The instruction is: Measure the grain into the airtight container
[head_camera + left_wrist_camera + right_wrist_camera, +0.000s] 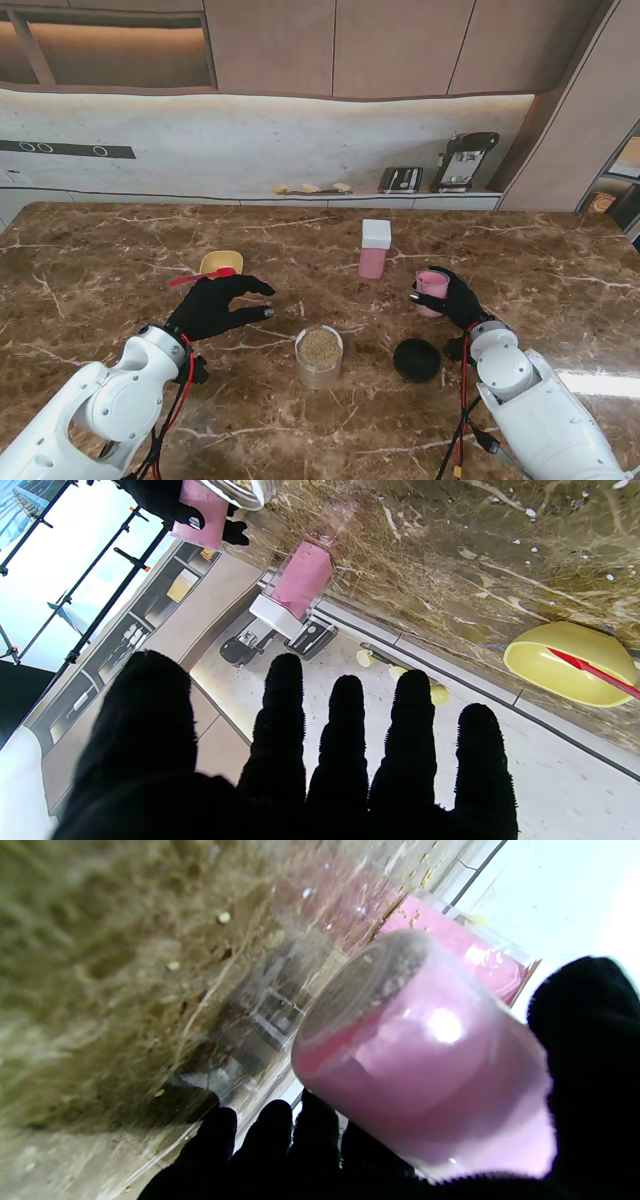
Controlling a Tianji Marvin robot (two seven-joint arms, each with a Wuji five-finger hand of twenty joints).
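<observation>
- On the brown marble table (120, 250), near its middle and nearer to me, a clear round jar (319, 356) is seen standing upright, filled with brownish grain up near its rim.
- Just to the right of the jar, a black round lid (417, 359) is laid flat on the marble, apart from the jar.
- The right hand (455, 298) is wrapped around a pink measuring cup (432, 291), which is held at the right of the table; in the right wrist view the cup (425, 1060) is seen gripped between thumb and fingers (260, 1140).
- Farther from me, a tall pink container with a white cap (374, 248) is set upright, well apart from the jar.
- The left hand (218, 305) is held over the table with its fingers spread and nothing in it; the spread fingers (345, 740) are shown bare in the left wrist view.
- Just beyond the left hand, a yellow bowl (221, 263) is seen with a red utensil (200, 278) lying across it.
</observation>
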